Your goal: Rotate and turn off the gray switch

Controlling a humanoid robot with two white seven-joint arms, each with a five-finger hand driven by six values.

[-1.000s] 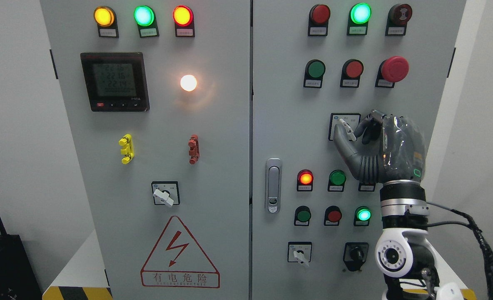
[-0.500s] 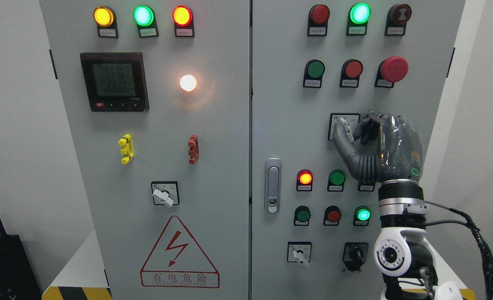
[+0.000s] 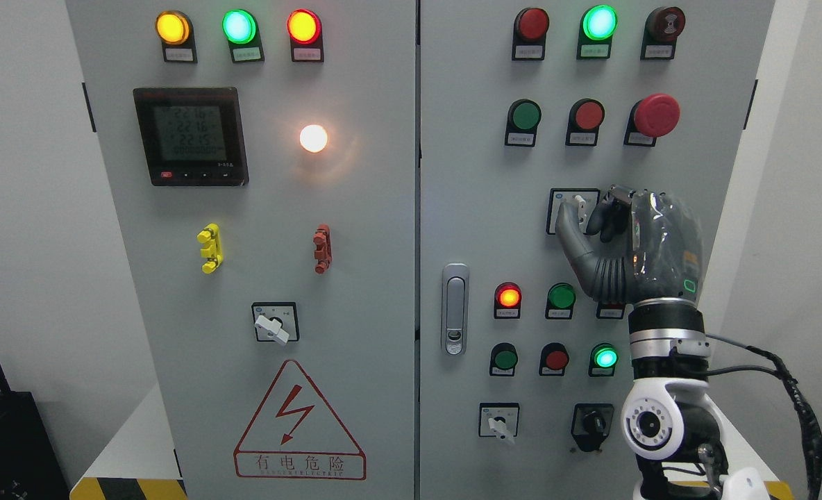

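One hand is at work: the right hand point(image 3: 626, 239) reaches up from the lower right corner to the right door of the cabinet point(image 3: 466, 208). The gray switch point(image 3: 580, 210) sits on that door, in a small square plate with a dark border, below the row of a green button point(image 3: 525, 115), a red button point(image 3: 589, 115) and a big red mushroom button point(image 3: 657, 114). The thumb lies at the left side of the switch lever, and the other fingers point(image 3: 609, 215) are curled at its right side, so the lever is pinched between them. The palm hangs lower and to the right of the switch and covers part of the plate.

The switch has a short pale lever, which stands almost upright, with its upper end leaning a little to the left. Most of the lever shows to the right of the thumb tip. The print on its plate is too small to read.

Below the hand there is a lit red lamp point(image 3: 508, 296) and a green button point(image 3: 562, 296) beside it. On the left door a meter point(image 3: 190, 135) with a dark screen shows numbers, and a white lamp point(image 3: 313, 138) glows near it.
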